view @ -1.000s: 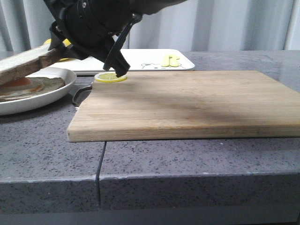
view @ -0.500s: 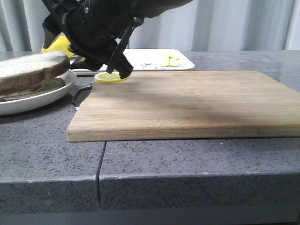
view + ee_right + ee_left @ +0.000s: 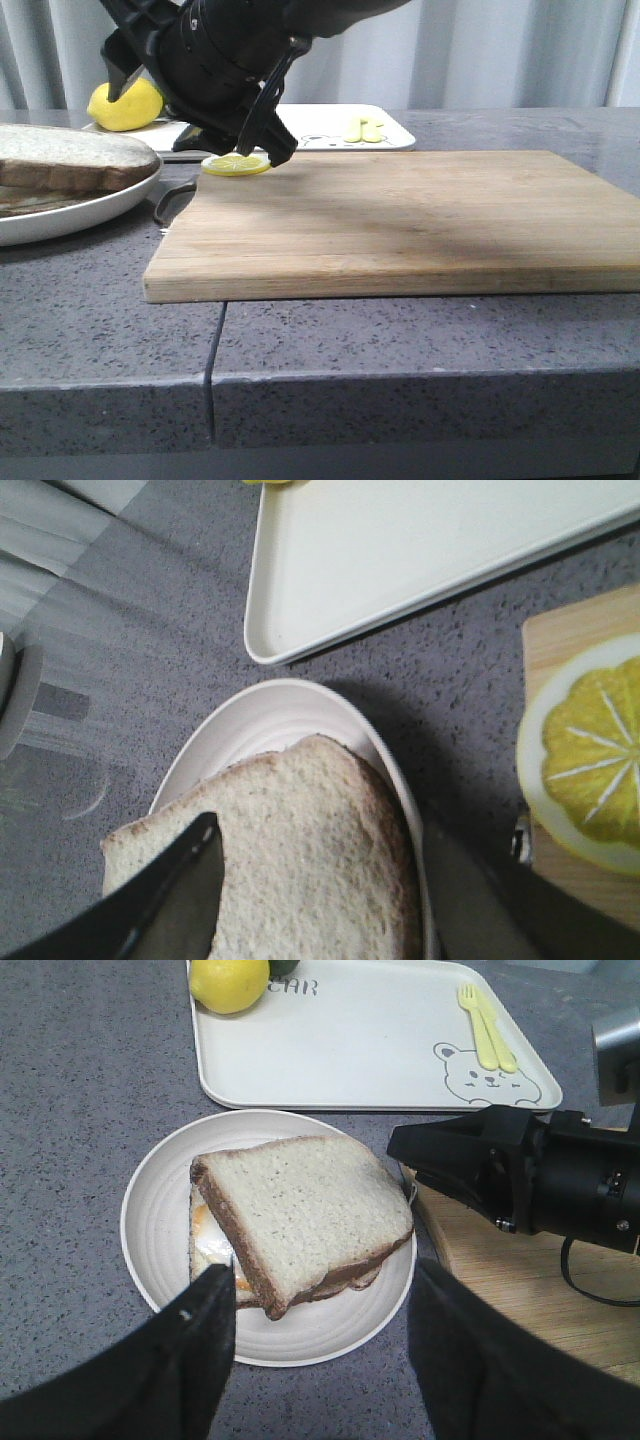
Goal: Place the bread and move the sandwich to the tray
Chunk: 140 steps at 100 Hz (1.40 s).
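The bread (image 3: 300,1210) lies flat as the top slice of the sandwich on its round white plate (image 3: 160,1220), with fried egg (image 3: 205,1230) showing at one edge. My right gripper (image 3: 320,830) is open just above the bread (image 3: 290,850) and holds nothing. In the front view it (image 3: 195,125) hangs beside the plate (image 3: 60,220), over the board's back left corner. My left gripper (image 3: 322,1275) is open above the plate's near rim, empty. The white tray (image 3: 350,1050) with the bear drawing lies behind the plate.
A wooden cutting board (image 3: 400,220) fills the table's middle, with a lemon slice (image 3: 235,165) on its back left corner. On the tray (image 3: 320,125) sit a whole lemon (image 3: 125,105) and a yellow fork (image 3: 362,128).
One second ago my right gripper held the bread tilted over the plate. It lowered the slice onto the sandwich, let go, and moved slightly to the right.
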### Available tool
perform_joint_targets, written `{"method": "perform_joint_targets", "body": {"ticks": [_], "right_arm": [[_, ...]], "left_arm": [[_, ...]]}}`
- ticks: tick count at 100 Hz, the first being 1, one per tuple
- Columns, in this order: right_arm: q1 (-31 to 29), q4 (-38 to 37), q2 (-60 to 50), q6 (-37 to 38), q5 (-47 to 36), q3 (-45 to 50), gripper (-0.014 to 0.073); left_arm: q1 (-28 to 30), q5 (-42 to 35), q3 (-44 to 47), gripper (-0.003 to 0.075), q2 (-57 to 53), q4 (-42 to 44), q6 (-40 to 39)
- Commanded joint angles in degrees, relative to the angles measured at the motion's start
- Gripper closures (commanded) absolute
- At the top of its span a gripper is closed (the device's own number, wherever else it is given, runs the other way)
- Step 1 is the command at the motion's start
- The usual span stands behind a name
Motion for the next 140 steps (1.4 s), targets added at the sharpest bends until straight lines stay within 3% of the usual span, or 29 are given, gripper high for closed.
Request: {"method": "perform_joint_targets", "body": {"ticks": [1,32,52,63,85,94,122,140], "right_arm": [[-0.62,-2.8,-5.61,-0.91,-0.13,-1.41,0.0144],[-6.49,-25.34,-18.09,-0.74,3.3,-0.88,0.0144],[-12.8,-39.16,-27.76,0.74,3.45,4.24,0.0144],[-17.29,-48.93,-33.87,7.78,4.75,9.08,0.0144],[-25.56,-78.23,-46.77,28.62,10.22,19.61,0.0144],[-28.39,-86.98,-53.07,33.66,10.83,24.88,0.0144],[-37.64,-95.74,-73.17,37.32,11.38,39.29,0.0144],[-40.93,-99.94,-81.26,39.14,16.62,43.62,0.0144]], "left_arm": [[0.15,-4.07,-1.74,0.0354,0.26,-1.43,0.2],[0.15,-4.07,-1.74,0.0354,0.26,-1.43,0.2],[0.15,-4.07,-1.74,0.0354,0.26,-1.43,0.2],[0.15,-4.07,-1.74,0.0354,0.26,-1.43,0.2],[0.15,-4.07,-1.74,0.0354,0.26,-1.43,0.2],[0.15,-4.07,-1.74,0.0354,0.26,-1.43,0.2],[0.15,-4.07,-1.74,0.0354,0.26,-1.43,0.2],[0.15,-4.07,-1.74,0.0354,0.26,-1.43,0.2]]}}
